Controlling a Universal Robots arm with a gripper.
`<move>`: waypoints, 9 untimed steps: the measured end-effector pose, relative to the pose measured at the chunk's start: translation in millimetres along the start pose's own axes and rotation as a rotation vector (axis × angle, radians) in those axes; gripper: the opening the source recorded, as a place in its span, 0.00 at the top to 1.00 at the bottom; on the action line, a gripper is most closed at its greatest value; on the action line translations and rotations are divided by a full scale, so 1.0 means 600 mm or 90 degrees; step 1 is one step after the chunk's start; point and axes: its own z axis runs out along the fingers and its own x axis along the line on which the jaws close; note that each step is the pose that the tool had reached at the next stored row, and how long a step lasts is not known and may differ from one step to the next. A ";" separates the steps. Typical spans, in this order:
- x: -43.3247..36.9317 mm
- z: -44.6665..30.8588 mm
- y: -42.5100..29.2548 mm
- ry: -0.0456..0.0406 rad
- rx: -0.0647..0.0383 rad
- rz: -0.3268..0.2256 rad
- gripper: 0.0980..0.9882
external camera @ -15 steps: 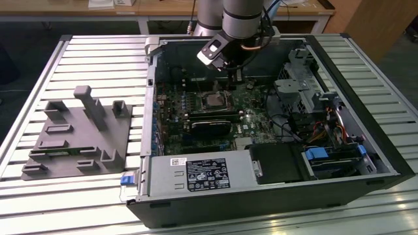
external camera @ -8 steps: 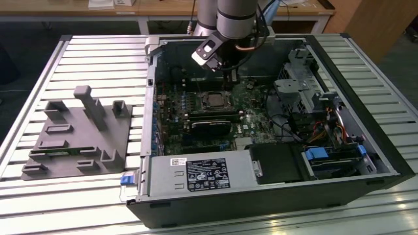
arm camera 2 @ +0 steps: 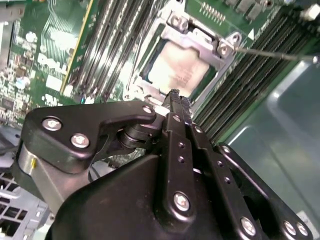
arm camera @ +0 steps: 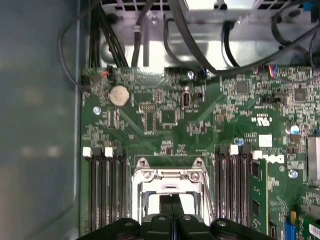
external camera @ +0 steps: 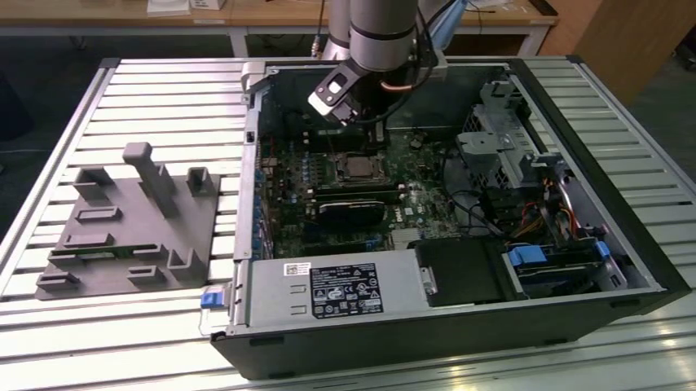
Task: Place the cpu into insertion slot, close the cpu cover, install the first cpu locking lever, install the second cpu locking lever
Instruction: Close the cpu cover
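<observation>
Open room above the cpu cover (arm camera: 170, 175), memory slots (arm camera: 105, 187) close on both sides, black expansion card (external camera: 350, 213) just beside, case wall (external camera: 249, 163) at the exterior view's left, drive cage (external camera: 497, 155) and cables (external camera: 533, 217) crowding its right.

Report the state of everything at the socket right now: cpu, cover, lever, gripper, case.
cpu: seated in the socket.
cpu cover: down over the cpu.
locking lever: sticking out from the socket, seemingly unlatched.
gripper: shut, holding nothing, tips at the cover's edge; contact unclear.
computer case: lying on its side, side panel off.
</observation>
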 end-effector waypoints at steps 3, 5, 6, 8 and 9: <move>-0.003 0.004 -0.009 0.0000 0.000 0.000 0.99; -0.004 0.008 -0.015 0.0000 0.000 0.000 0.99; -0.004 0.010 -0.017 -0.0001 0.000 0.000 0.99; -0.005 0.015 -0.022 -0.0001 0.000 0.000 0.99; -0.005 0.017 -0.025 0.0000 0.000 0.000 0.99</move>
